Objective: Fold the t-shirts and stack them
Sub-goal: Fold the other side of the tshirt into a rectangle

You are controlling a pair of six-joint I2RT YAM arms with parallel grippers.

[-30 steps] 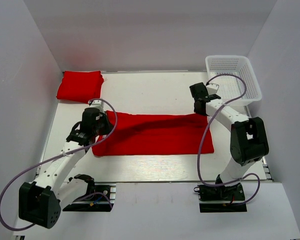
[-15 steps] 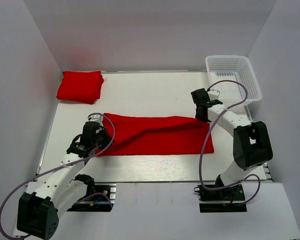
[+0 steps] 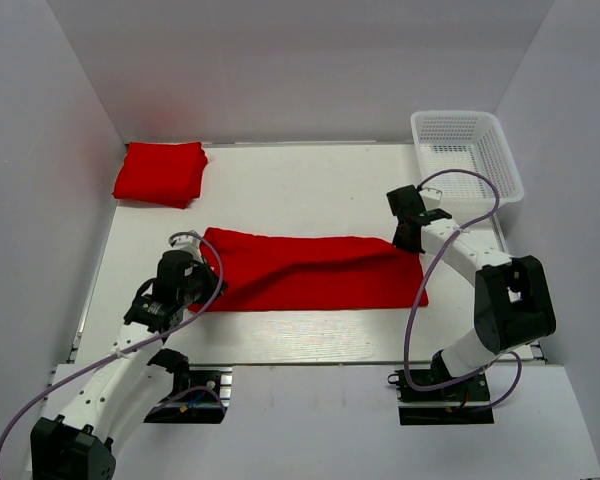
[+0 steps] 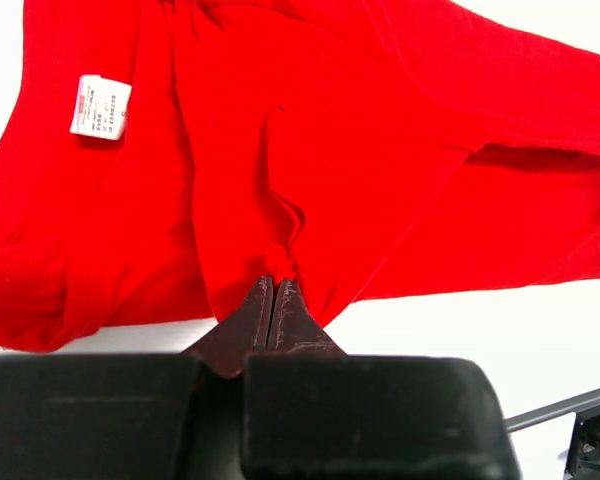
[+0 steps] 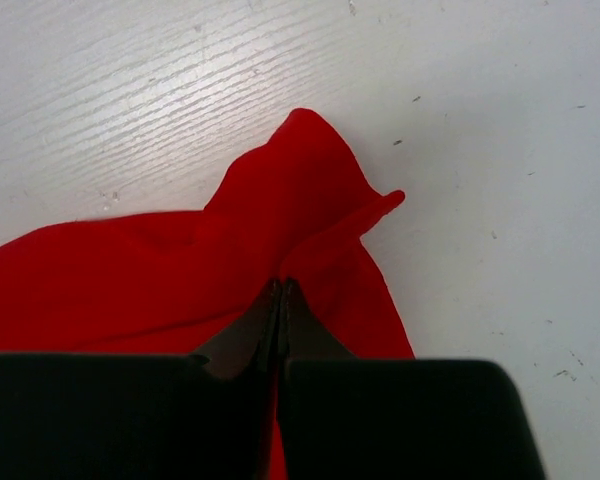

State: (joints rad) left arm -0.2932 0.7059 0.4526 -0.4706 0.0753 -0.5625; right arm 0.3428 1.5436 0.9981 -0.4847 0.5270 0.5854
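The left gripper (image 4: 272, 287) is clenched on a pinch of cloth at the near left end of the shirt (image 3: 320, 272), with fabric bunched between its shut jaws. The white label (image 4: 100, 105) lies just beyond it to the left, so this is probably the collar end. The shirt stretches left to right across the middle of the table (image 3: 310, 190), apparently doubled into a long band. The right gripper (image 5: 280, 287) grasps a peaked fold at the shirt's far right corner. Gripping both ends at once likely pulls the band taut so one edge can be carried over evenly. Farther off, a folded shirt (image 3: 160, 172) sits in the far left corner, seemingly the start of the stack. The basket (image 3: 467, 150) stands at the far right.
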